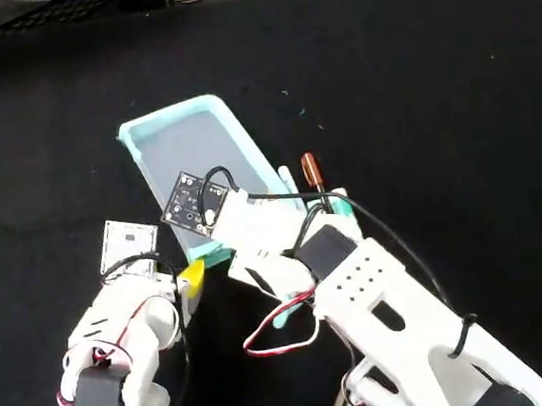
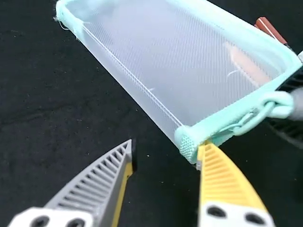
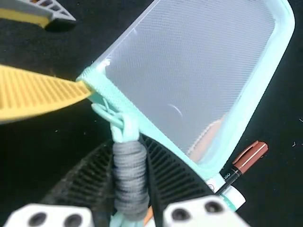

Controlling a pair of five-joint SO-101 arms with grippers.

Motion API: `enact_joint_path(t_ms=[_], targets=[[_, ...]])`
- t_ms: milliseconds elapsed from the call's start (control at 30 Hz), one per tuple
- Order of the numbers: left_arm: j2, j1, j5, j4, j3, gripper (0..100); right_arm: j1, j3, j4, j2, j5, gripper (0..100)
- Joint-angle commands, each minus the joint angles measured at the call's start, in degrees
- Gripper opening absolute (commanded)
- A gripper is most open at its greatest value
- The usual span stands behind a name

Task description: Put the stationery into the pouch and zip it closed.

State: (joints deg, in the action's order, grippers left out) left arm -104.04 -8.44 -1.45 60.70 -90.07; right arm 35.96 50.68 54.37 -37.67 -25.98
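Pouch (image 1: 193, 148): clear mesh with mint trim, lying flat mid-table on the black table (image 1: 457, 86). An orange item (image 3: 208, 135) shows blurred through the mesh. Zip pull (image 3: 120, 130) is at the near corner. Right gripper (image 3: 129, 150) is pinched tight on the zip pull. Left gripper (image 2: 166, 146) is spread, its yellow fingertip touching the pouch corner. Brown-capped pen (image 3: 250, 157) lies just beside the pouch edge; its barrel print is too small to read.

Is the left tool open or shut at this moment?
Open. The left tool has its grey finger and yellow finger wide apart; the yellow tip touches the pouch corner.
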Motion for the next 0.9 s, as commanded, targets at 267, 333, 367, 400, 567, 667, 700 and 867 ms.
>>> enact_joint_path(t_ms=[267, 333, 367, 400, 567, 667, 700, 867], targets=[[-0.3, 1.3, -3.9, -2.1, 2.6, 4, -0.7, -1.5, -1.1, -0.9, 0.4, 1.2], [-0.3, 1.6, -6.0, -2.3, 2.5, 3, -0.8, -1.4, -0.9, -0.9, 0.4, 1.2], [-0.3, 2.3, -6.1, -2.3, 2.7, 3, -0.8, -1.4, -0.8, -0.9, 0.4, 1.2], [-0.3, 3.3, -5.9, -2.4, 3.0, 3, -0.9, -1.5, -0.7, -1.0, 0.4, 1.2], [-0.4, 9.3, -3.5, -2.6, 8.5, 3, -1.8, -7.1, 5.6, -3.9, -1.1, 1.2], [-0.3, 11.6, -5.5, -2.7, 13.8, 3, -2.0, -16.5, 14.9, -7.2, -4.3, 1.2], [-0.2, 12.1, -6.9, -2.7, 16.0, 3, -2.5, -20.0, 17.8, -8.0, -4.5, 1.2], [-0.1, 14.6, -12.4, -2.7, 24.6, 3, -4.1, -34.6, 27.3, -7.8, -4.8, 1.2]])
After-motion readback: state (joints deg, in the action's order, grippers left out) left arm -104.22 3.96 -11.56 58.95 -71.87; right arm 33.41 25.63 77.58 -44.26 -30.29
